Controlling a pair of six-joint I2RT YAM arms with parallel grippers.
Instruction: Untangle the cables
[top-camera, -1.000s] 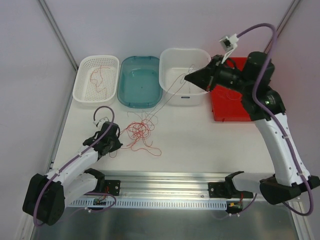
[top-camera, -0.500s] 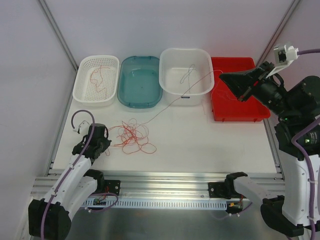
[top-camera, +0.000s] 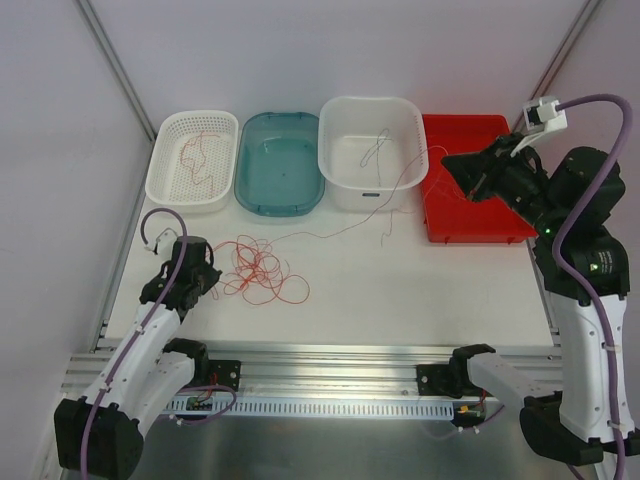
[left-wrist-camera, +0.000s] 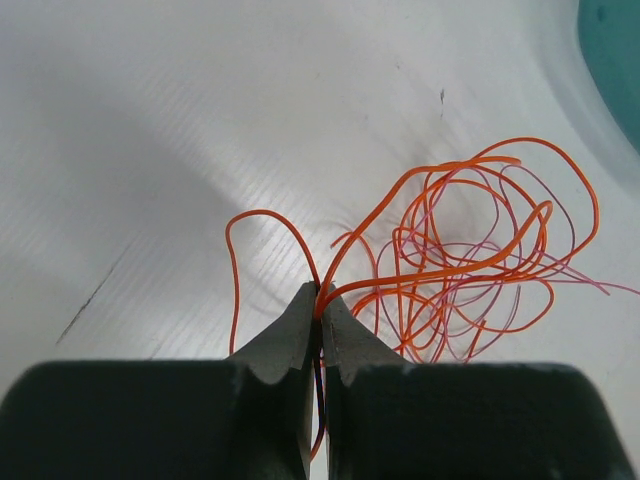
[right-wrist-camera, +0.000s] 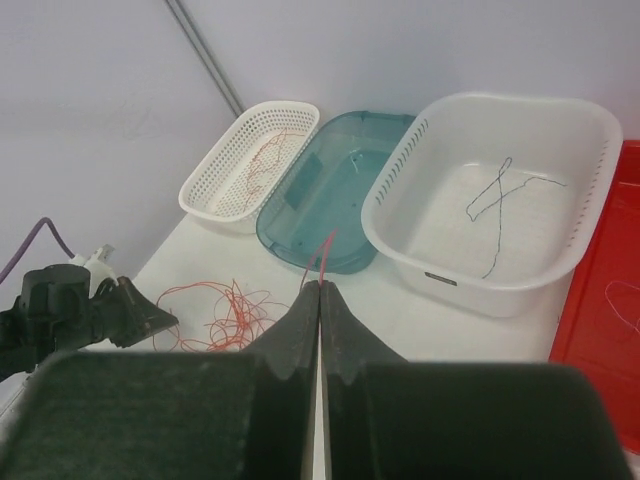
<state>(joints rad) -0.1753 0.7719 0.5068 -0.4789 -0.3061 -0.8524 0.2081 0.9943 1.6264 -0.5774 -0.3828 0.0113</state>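
Observation:
A tangle of orange-red cables (top-camera: 262, 273) lies on the white table at the left. My left gripper (top-camera: 210, 281) is shut on an orange strand at the tangle's left edge; the wrist view shows the strand pinched at the tips (left-wrist-camera: 320, 292) and the tangle (left-wrist-camera: 470, 250) just beyond. My right gripper (top-camera: 447, 160) is raised over the red tray and shut on a thin pink cable (right-wrist-camera: 328, 250) at its tips (right-wrist-camera: 320, 284). That cable (top-camera: 340, 225) runs in a loose line down to the tangle (right-wrist-camera: 225, 305).
Along the back stand a white mesh basket (top-camera: 160, 165) holding a red cable (top-camera: 195, 155), a teal tub (top-camera: 240, 175), a white tub (top-camera: 325, 150) holding a grey cable (top-camera: 375, 150), and a red tray (top-camera: 480, 215). The rail runs along the near edge.
My right gripper has swung from over the white tub to over the red tray, drawing the thin cable out of the tangle. My left gripper has pulled left and the tangle has shifted with it.

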